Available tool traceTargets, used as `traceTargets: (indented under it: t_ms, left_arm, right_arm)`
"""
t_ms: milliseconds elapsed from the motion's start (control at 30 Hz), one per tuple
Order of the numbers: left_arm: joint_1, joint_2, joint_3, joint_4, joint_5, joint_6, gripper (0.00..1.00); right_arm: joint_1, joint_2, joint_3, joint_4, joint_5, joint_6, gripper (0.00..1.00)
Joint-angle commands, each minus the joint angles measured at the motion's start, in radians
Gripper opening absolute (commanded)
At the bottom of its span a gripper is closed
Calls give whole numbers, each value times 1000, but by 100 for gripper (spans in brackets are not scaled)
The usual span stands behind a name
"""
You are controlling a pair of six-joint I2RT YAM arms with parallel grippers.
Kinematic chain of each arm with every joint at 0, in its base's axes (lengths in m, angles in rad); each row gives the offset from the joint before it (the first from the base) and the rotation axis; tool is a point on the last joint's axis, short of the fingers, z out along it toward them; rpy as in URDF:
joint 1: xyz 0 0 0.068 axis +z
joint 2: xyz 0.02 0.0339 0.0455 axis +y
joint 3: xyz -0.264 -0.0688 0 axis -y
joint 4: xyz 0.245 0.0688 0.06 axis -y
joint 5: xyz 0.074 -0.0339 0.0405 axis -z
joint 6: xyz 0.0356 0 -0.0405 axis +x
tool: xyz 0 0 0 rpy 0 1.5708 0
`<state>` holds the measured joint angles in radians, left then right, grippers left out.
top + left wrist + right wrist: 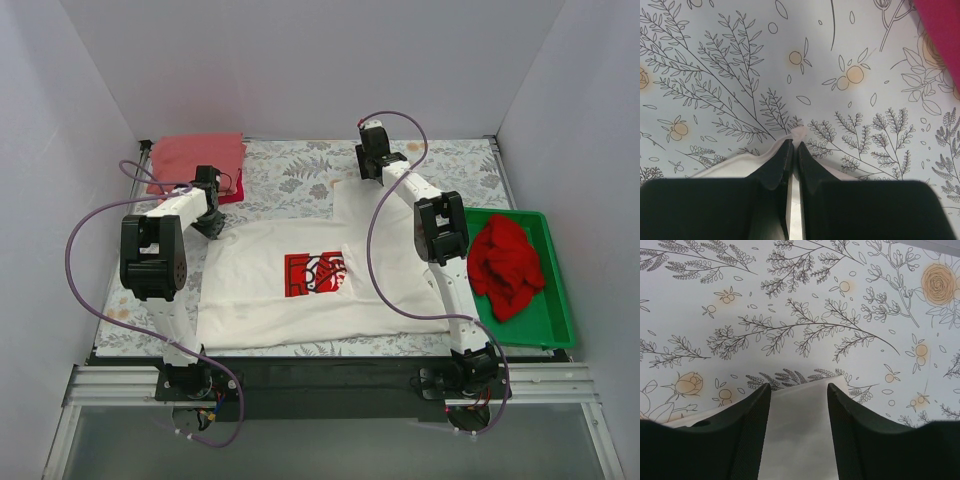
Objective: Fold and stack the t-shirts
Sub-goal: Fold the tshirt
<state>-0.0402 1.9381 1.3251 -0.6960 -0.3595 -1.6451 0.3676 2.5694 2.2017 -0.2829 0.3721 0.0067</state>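
Note:
A white t-shirt (290, 290) with a red chest print (316, 273) lies spread flat in the middle of the table. My left gripper (212, 226) is at its far left corner; in the left wrist view its jaws (794, 146) are shut on a pinch of the white fabric (735, 167). My right gripper (366, 172) is at the shirt's far right part, open, its fingers straddling the white fabric edge (799, 415) just above the cover. A crumpled bright red t-shirt (506, 264) lies in the green tray. Folded pink and crimson shirts (197, 160) sit at the far left.
The green plastic tray (555, 320) stands at the right edge of the table. The floral table cover (290, 175) shows beyond the white shirt. White walls close in the back and both sides. A crimson fabric edge (942, 35) lies right of my left gripper.

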Motion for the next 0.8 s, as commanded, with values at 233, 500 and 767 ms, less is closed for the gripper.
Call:
traceTargets:
  t_ms: [233,500,767]
  left_arm:
    - [5,-42,31,-3,-13,2,0]
    - [5,-47,42,-7,-15,5,0]
    - [5,-70,42,-10,-7,1,0]
  right_arm:
    - [-7,-51,-72,-127,-129,173,52]
    - [-7,-14,-37,-147,-283,294,7]
    - [-7,-149,-91,17,-340,224,1]
